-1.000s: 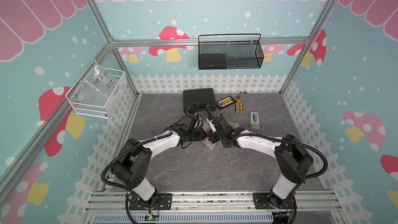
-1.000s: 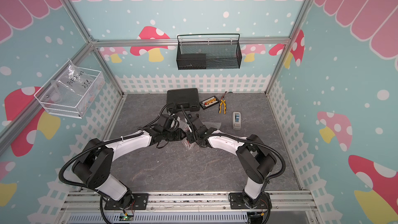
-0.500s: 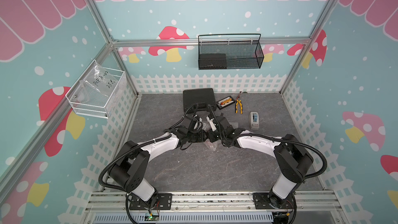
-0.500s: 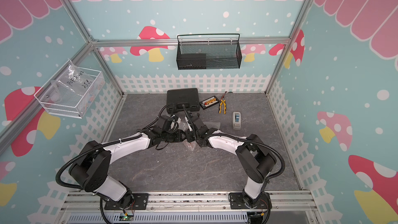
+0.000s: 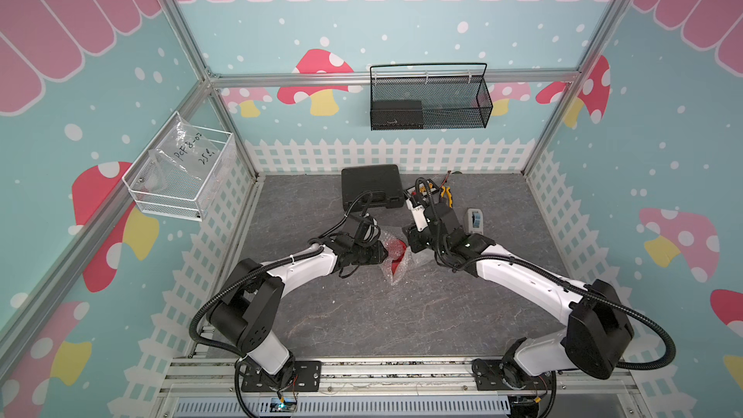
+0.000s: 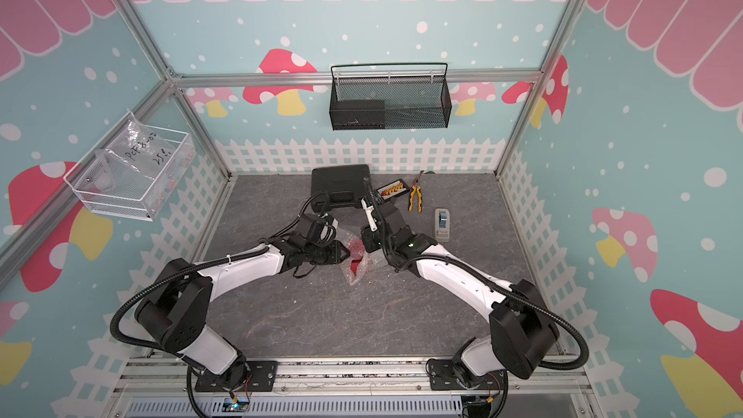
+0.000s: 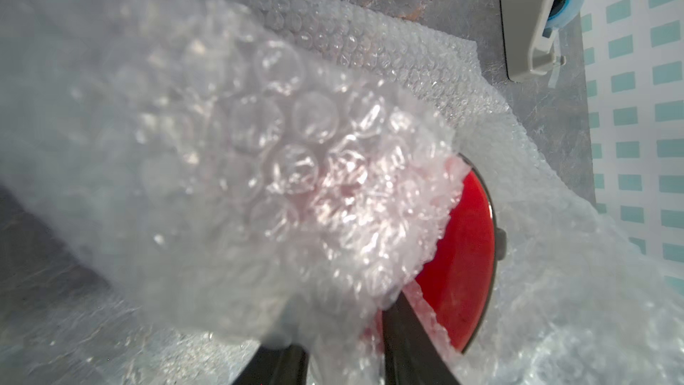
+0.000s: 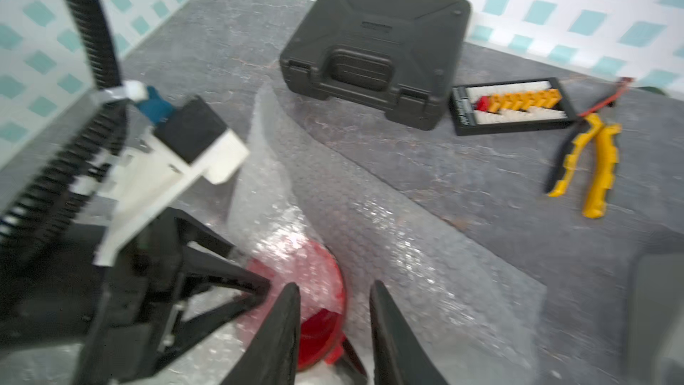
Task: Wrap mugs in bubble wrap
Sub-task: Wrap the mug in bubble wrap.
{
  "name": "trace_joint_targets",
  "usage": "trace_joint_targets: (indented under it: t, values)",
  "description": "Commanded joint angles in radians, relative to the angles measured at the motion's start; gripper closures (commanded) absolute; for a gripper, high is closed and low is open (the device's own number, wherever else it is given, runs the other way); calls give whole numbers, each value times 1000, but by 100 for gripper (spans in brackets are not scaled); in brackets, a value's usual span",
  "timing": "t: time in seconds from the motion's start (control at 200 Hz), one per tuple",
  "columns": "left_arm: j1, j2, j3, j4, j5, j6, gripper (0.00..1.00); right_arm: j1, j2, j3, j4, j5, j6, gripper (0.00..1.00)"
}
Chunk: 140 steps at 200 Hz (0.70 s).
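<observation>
Looking in both top views, we find the red mug (image 5: 396, 260) mid-way across the table (image 5: 362, 315), lying in the bubble wrap (image 5: 393, 277) between the left hand (image 5: 382, 253) and the right hand (image 5: 410, 242). In the left wrist view, the left hand pinches a flap of wrap draped over the mug, one red end bare. In the right wrist view, the right hand's fingers stand narrowly apart, gripping nothing. We judge the springy flap could flop back, or the mug roll, should that single pinch slacken.
</observation>
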Motion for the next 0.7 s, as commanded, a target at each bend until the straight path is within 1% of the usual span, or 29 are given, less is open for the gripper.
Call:
trace_joint_targets:
  t: [0.0,0.05,0.08,0.15,0.255,0.305,0.38,0.46,0.52,0.625,0.695]
  values:
    - [-4,28,19,-48,-20,2,66,-62,-96,-73,-138,111,-45,59]
    - [-5,30,23,-53,-20,1,66,-81,-140,-97,-201,148,-39,54]
    - [-5,31,26,-56,-17,1,66,-84,-166,-108,-243,168,-28,53]
    - [-5,28,27,-58,-16,1,66,-83,-214,-162,-322,196,40,53]
    - [-5,30,31,-60,-16,-1,66,-77,-275,-286,-387,171,169,53]
    - [-5,31,33,-59,-9,-5,66,-74,-309,-347,-384,170,216,53]
    - [-6,32,33,-55,1,-8,66,-75,-334,-451,-290,104,261,53]
    - [-7,28,31,-51,4,-8,66,-68,-307,-533,-93,-12,293,54]
    - [-7,26,30,-52,4,-3,66,-49,-280,-560,57,-53,317,53]
    - [-6,27,29,-52,10,1,66,-39,-228,-533,196,-56,317,53]
    - [-6,29,29,-49,12,4,66,-39,-207,-508,241,-16,296,53]
